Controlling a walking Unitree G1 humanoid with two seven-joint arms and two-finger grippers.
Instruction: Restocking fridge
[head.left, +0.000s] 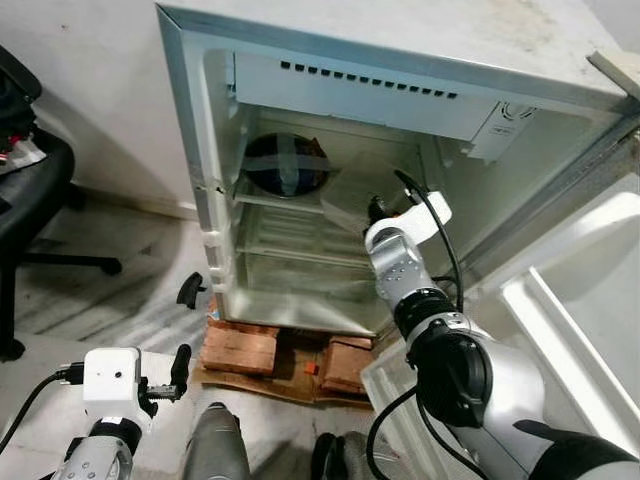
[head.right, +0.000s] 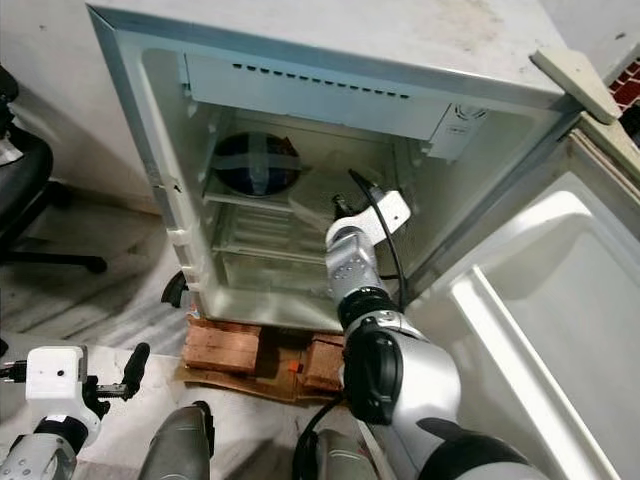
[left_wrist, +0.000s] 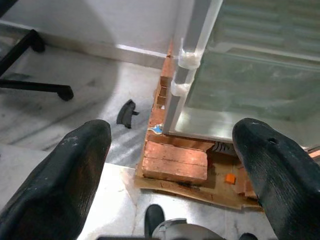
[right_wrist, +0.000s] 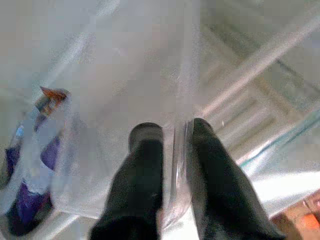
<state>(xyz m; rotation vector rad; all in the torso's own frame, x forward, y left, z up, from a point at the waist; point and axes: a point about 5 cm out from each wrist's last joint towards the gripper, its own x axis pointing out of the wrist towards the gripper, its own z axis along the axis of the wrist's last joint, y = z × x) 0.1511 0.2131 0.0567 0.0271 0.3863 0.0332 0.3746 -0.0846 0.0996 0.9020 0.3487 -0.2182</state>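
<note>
1. The right end effector (right_wrist: 172, 150) is reaching into the open fridge (head.left: 190, 120), its fingers pinching the rim of a clear plastic container (right_wrist: 125, 100) over the upper shelf (head.left: 275, 200).
2. A dark round item (head.left: 285, 165) is sitting at the shelf's back left corner.
3. The container should be kept level, slid clear of that item, and released only once fully supported.
4. The left end effector (left_wrist: 170, 165) is hanging spread above the floor (left_wrist: 65, 115), near the bricks (head.left: 240, 348) under the fridge.
</note>
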